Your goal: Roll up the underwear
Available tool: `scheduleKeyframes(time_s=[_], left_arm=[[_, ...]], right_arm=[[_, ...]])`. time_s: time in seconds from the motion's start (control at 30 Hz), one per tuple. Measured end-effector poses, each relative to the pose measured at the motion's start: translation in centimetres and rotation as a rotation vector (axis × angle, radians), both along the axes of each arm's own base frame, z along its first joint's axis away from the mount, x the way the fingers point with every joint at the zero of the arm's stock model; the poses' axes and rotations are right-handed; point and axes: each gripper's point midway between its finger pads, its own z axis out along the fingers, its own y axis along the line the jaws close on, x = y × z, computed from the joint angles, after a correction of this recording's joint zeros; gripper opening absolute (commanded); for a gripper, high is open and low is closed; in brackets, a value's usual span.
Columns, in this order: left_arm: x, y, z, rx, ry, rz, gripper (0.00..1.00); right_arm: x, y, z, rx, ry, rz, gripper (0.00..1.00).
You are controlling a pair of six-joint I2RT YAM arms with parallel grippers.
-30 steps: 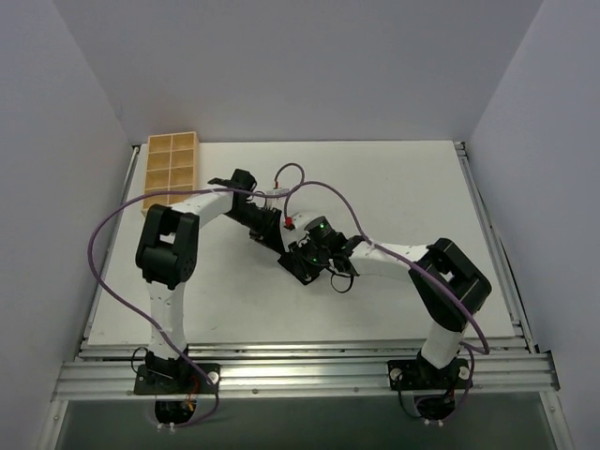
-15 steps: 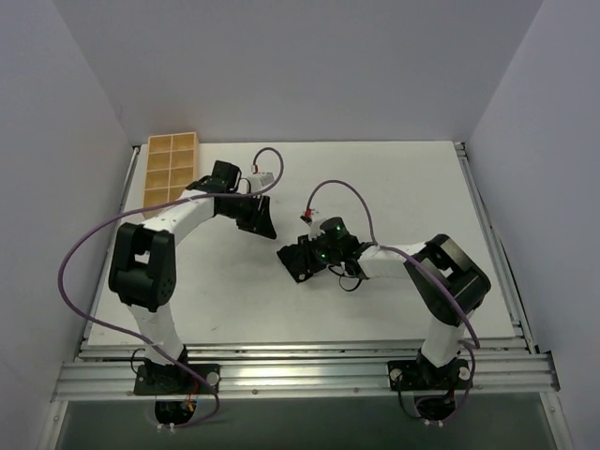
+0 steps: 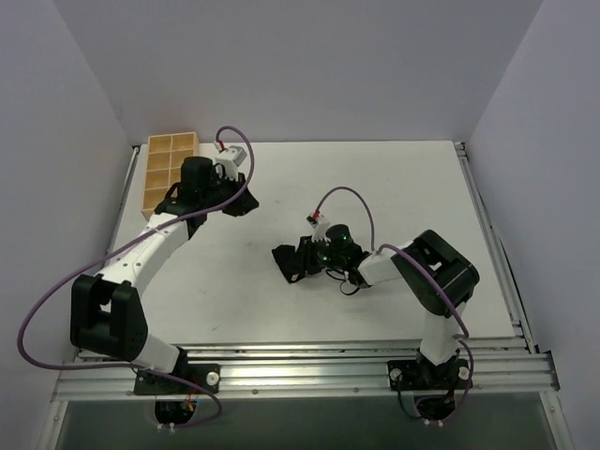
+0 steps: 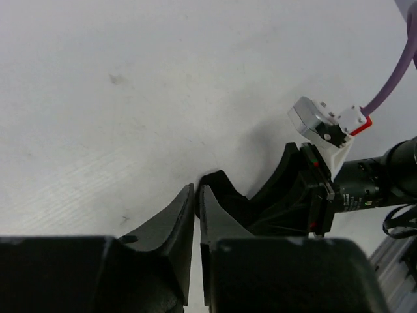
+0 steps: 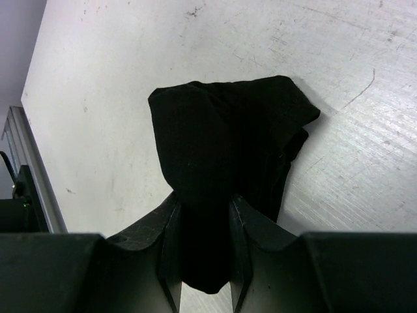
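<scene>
The underwear point(image 5: 221, 143) is a bunched black cloth lying on the white table, seen mid-table in the top view point(image 3: 286, 263). My right gripper point(image 5: 203, 202) is shut on its near end, with fabric filling the space between the fingers; from above the right gripper point(image 3: 302, 260) lies low at the bundle's right side. My left gripper point(image 3: 242, 201) hovers well away to the upper left, apart from the cloth. In the left wrist view its jaws point(image 4: 197, 190) stand almost together with nothing between them, and the dark bundle point(image 4: 225, 193) shows just beyond the tips.
A tan wooden compartment tray point(image 3: 170, 169) sits at the table's back left corner, close to the left arm's wrist. Purple cables loop over both arms. The right wrist's camera housing point(image 4: 320, 124) shows in the left wrist view. Grey walls enclose the table.
The left arm drew back from the underwear toward the upper left, near the tray, and its jaws closed empty. The right gripper kept its hold and shifted slightly left.
</scene>
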Motion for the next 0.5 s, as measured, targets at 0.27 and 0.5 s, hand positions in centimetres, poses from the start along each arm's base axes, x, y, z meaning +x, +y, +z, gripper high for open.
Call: scheduleKeyframes(time_s=[0.27,0.5], left_arm=[[-10.3,-3.8,-11.0,0.011,0.298,-0.092,0.36],[-11.0,-5.5,-11.8,-0.022,0.272,-0.066,0.34]], right_arm=[[-0.1,0.5,0.1,0.044,0.043,-0.017,0.1],[-0.3,0.4,0.1,0.062,0.065,-0.028,0.14]])
